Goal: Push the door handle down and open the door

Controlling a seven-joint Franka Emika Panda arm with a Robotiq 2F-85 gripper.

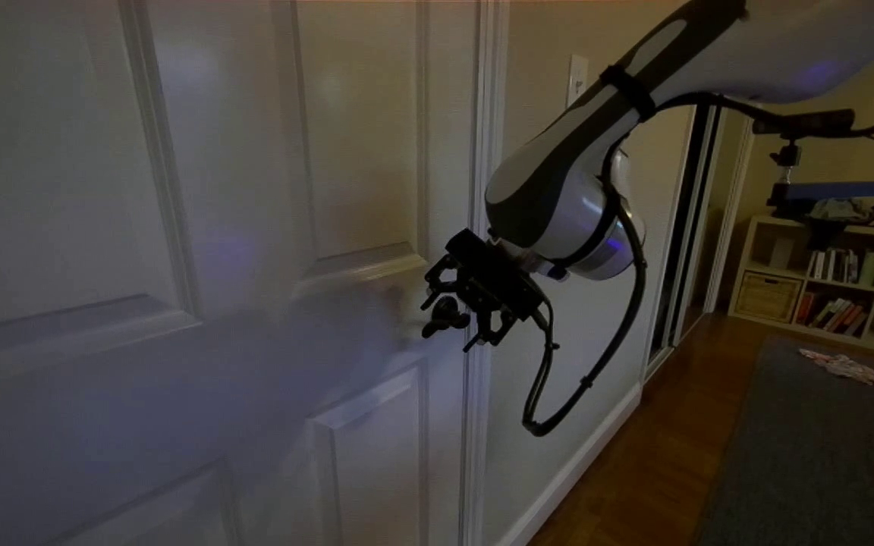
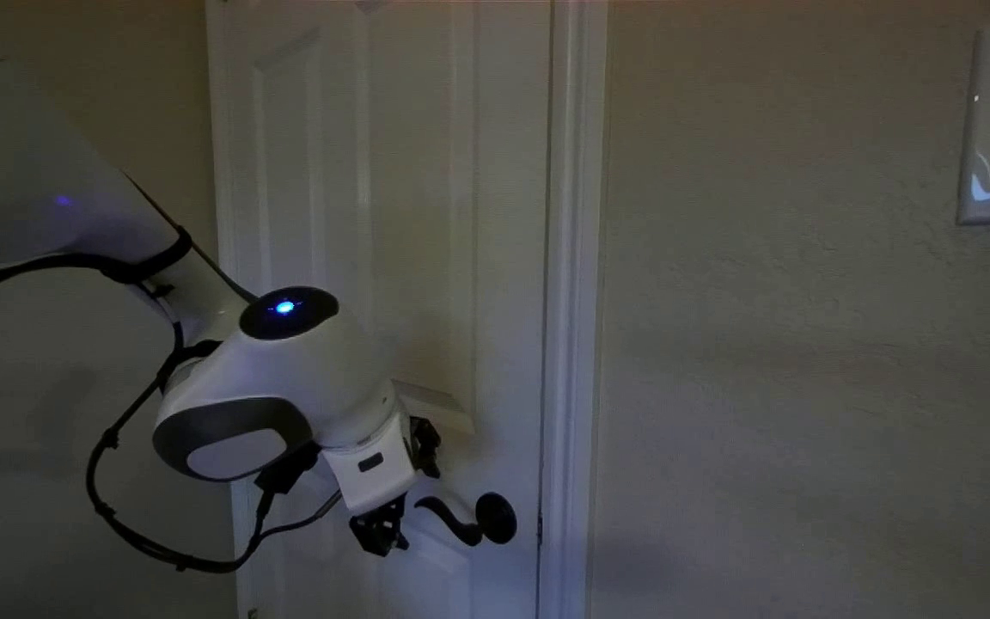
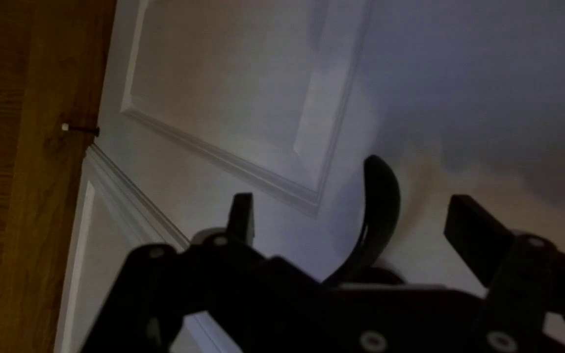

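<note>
The large white panelled door stands in its frame and looks shut; it shows in an exterior view and fills much of the wrist view. The dark lever door handle sits on a round rose near the door's edge. It also shows in an exterior view and in the wrist view. My black gripper is open, with its fingers spread on either side of the lever. In the wrist view the lever stands between the fingertips, apart from both. The gripper body partly hides the rose there.
The white door frame runs beside the handle, with a wall and a light switch beyond it. A black cable loops below the arm. A door stop sits low on the door. A bookshelf stands farther back.
</note>
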